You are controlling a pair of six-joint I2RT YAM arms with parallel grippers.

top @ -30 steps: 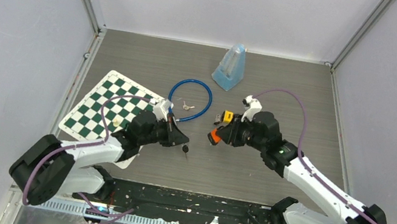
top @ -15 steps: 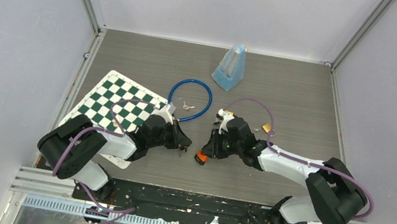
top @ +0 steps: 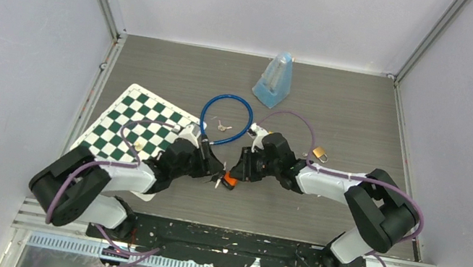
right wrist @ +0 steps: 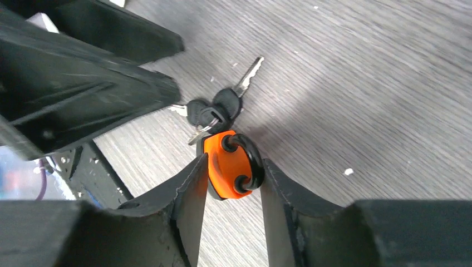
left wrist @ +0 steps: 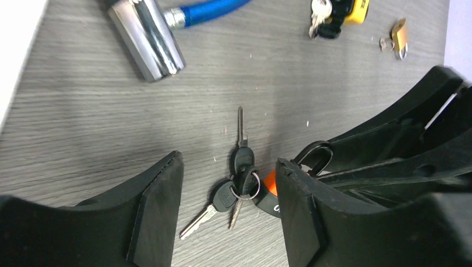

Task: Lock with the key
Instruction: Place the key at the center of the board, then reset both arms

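Since the left gripper is spread wide, the bunch of keys just lies loose on the table between its fingers, near-centre. Orange padlock sits right beside the keys, on their right. Right gripper fingers flank it snug on both sides; can't tell if clamped or merely resting there

Left arm, right arm stretched low, converging inward, tips nearly meeting. Left pincer jaws spread wide. Right pincer jaws narrower; clamped or loose unclear.
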